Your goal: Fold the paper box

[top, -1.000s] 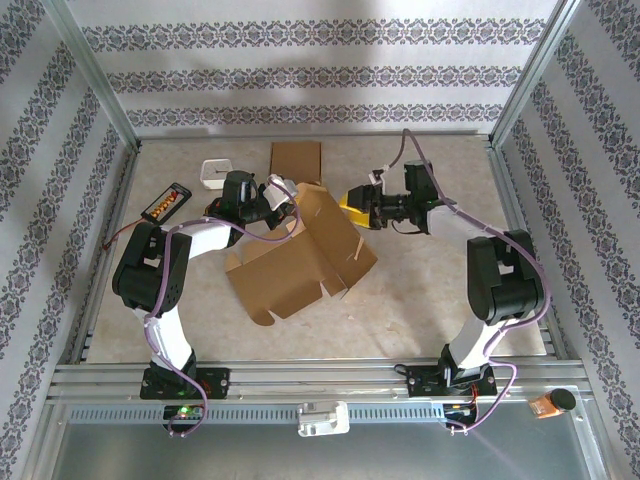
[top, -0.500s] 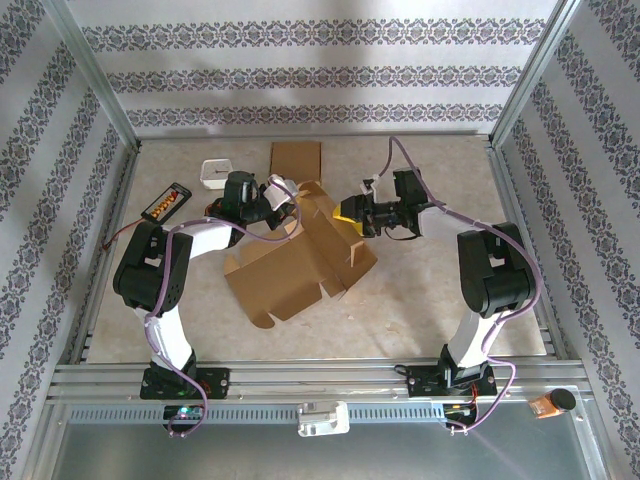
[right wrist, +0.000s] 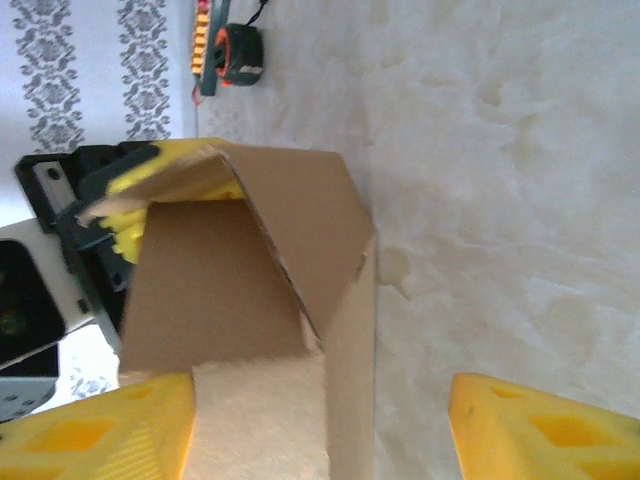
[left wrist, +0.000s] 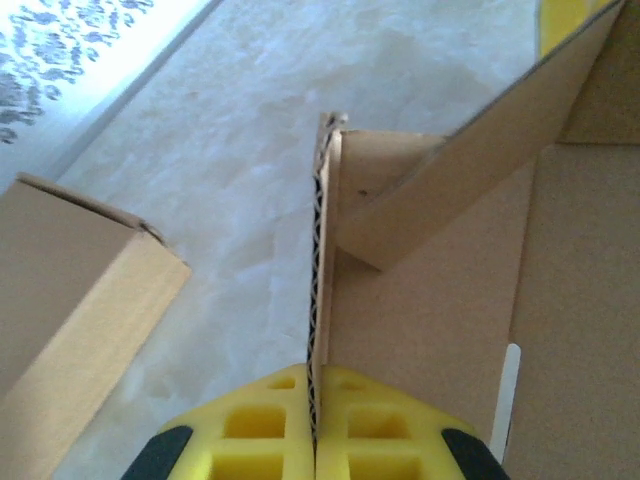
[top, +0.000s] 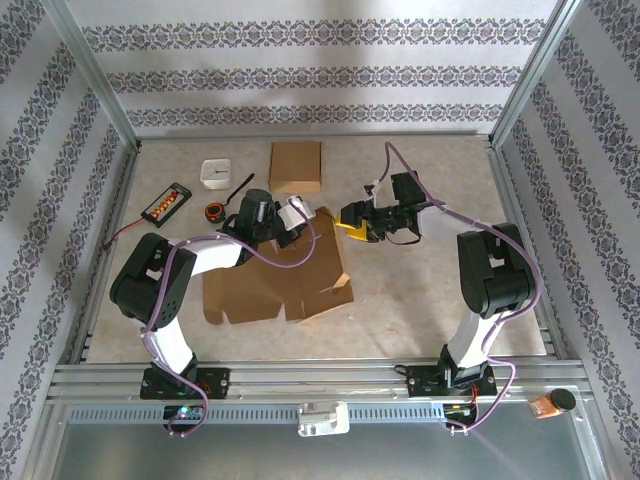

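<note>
The paper box [top: 270, 285] is a brown cardboard blank lying mostly flat on the table, with flaps raised at its far right corner. My left gripper [top: 291, 214] is shut on the corrugated edge of an upright flap [left wrist: 322, 260]; its yellow fingertips [left wrist: 260, 425] pinch that edge from both sides. My right gripper [top: 350, 221] is open just right of that corner. In the right wrist view a folded flap [right wrist: 300, 230] and an upright edge [right wrist: 350, 400] stand between its yellow fingers [right wrist: 540, 430], with a gap on the right side.
A closed brown box [top: 296, 165] sits behind the blank, also seen as the brown box [left wrist: 70, 300] left of the left gripper. A white square item [top: 216, 173], a black tray [top: 167, 202] and an orange-black tape measure [top: 214, 211] lie at the back left.
The cardboard blank has dropped from tilted to nearly flat and shifted left. My left gripper moved toward the front with the flap in it. My right gripper moved down beside the raised corner.
</note>
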